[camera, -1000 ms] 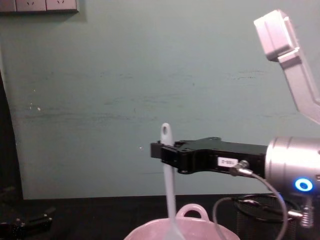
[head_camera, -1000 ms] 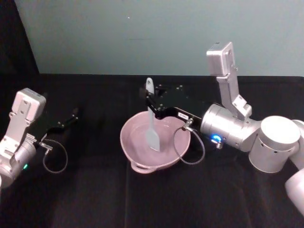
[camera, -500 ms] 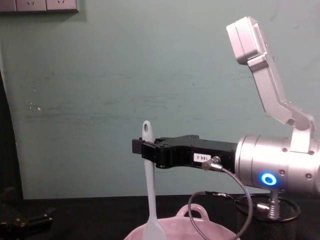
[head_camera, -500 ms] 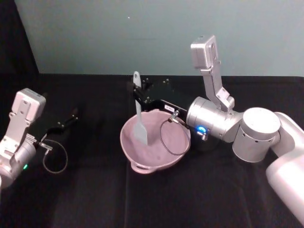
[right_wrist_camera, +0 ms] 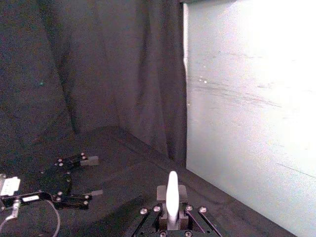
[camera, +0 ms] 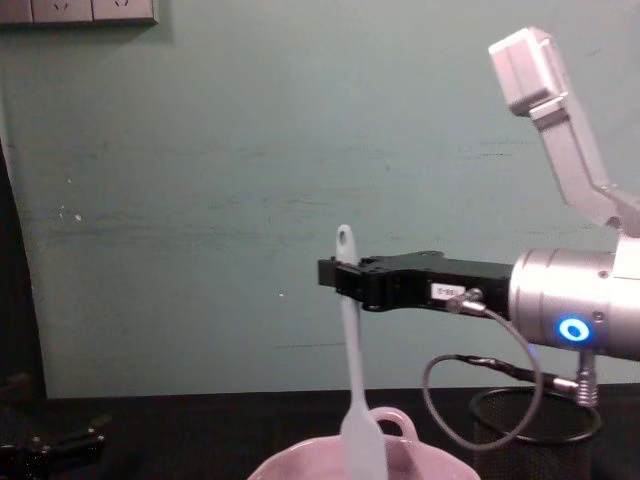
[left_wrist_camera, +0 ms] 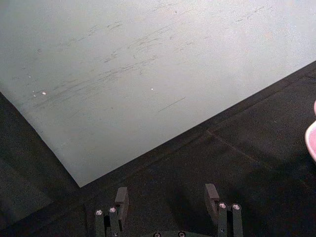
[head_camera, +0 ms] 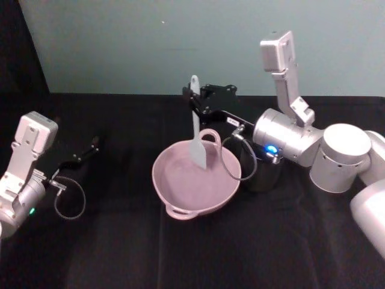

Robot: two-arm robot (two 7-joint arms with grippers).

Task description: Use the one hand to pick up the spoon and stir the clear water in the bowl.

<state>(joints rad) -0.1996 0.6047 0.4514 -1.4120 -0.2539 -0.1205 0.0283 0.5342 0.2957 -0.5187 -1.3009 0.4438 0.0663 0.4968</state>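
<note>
Both arms (head_camera: 289, 144) are pretty chunky brushed-silver cylinders with rounded pale-grey joints and a boxy silver camera block (head_camera: 277, 53) on a bracket. The right gripper (head_camera: 194, 102), centre frame, is flat black with tiny screws (right_wrist_camera: 142, 211) and a white label (camera: 445, 292), plus a glowing blue ring (camera: 573, 330) on its wrist and a thin grey cable loop (camera: 426, 388). The left gripper (head_camera: 95, 143), far left, is the same black, with a green wrist light (head_camera: 31, 211)

Bowl (camera: 310, 465): body cut off at chest view's lower edge.
Spoon (camera: 350, 330): blade tip cut likewise.
Mesh cup (head_camera: 260, 177): top hidden behind right arm's wrist (head_camera: 283, 144).
</note>
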